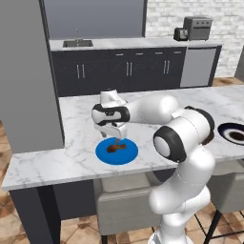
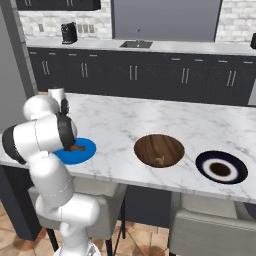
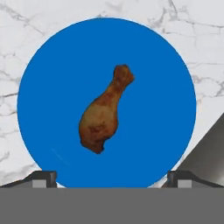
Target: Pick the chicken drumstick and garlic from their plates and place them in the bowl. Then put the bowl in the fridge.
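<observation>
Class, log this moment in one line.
gripper open above drumstick | drumstick on blue plate | garlic in bowl

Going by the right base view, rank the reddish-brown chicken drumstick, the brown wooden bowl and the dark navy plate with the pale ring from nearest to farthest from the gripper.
1. The reddish-brown chicken drumstick, on the bright blue plate right under the gripper.
2. The brown wooden bowl, mid-counter, to the right in this view.
3. The dark navy plate with the pale ring, farther right.

We see chicken drumstick (image 3: 103, 116) flat mid blue plate (image 3: 48, 78) (near counter's front edge); garlic (image 2: 160, 160) in bowl (image 2: 147, 145).
</observation>
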